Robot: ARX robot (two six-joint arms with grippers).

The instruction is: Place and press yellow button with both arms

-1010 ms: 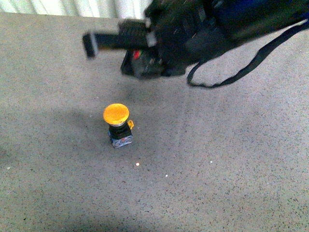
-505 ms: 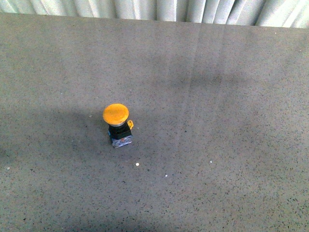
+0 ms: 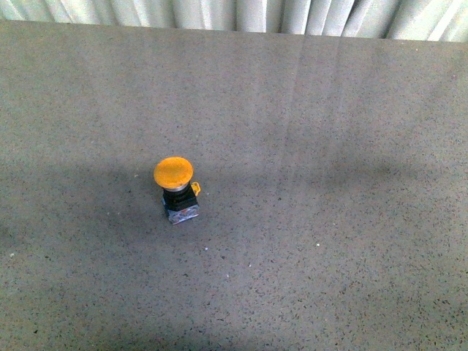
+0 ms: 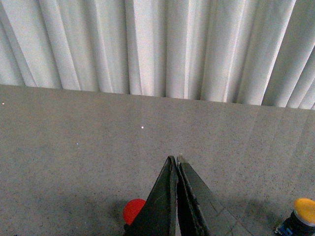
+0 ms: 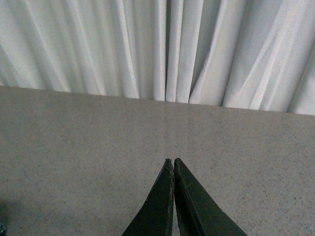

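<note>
The yellow button (image 3: 175, 172) stands upright on the grey speckled table (image 3: 329, 241), left of centre in the front view, with its black collar, clear base block and yellow side tab showing. It also shows in the left wrist view (image 4: 303, 210), at the picture's edge, well away from the fingertips. My left gripper (image 4: 176, 160) is shut and empty above the table. My right gripper (image 5: 172, 161) is shut and empty, with no button in its view. Neither arm shows in the front view.
A red round cap (image 4: 134, 211) sits partly hidden behind my left gripper's fingers. White pleated curtains (image 3: 241, 13) hang along the table's far edge and fill the back of both wrist views (image 5: 162, 49).
One second ago a dark arm with a loose black cable crossed the top of the front view; it left the view by half a second ago. The button stands in the same place.
</note>
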